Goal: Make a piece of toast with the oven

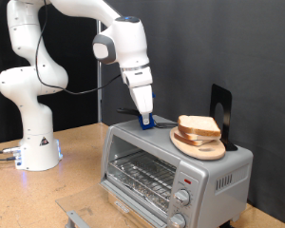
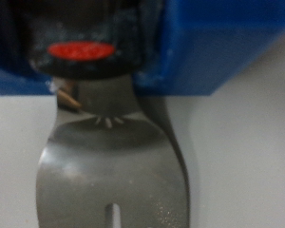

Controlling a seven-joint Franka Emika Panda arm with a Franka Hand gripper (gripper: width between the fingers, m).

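Note:
The silver-grey oven [image 1: 171, 171] stands at the exterior view's lower right with its glass door folded down open and the wire rack showing inside. On its roof a round wooden plate [image 1: 201, 149] carries a stack of bread slices; the top pale slice [image 1: 199, 124] has a tan crust. My gripper [image 1: 145, 118] points down at a small blue holder [image 1: 150, 123] on the roof's far edge, to the exterior view's left of the plate. The wrist view is blurred: a blue block [image 2: 218, 43], a red disc [image 2: 81, 50] and a slotted metal spatula blade [image 2: 109, 166]. My fingers do not show there.
A black upright stand [image 1: 220, 107] stands behind the plate on the oven roof. The robot base [image 1: 36, 142] is on the wooden table [image 1: 81, 166] at the exterior view's left. Two round knobs [image 1: 181, 205] sit on the oven's front right. The open oven door's grey handle shows at the exterior view's bottom edge.

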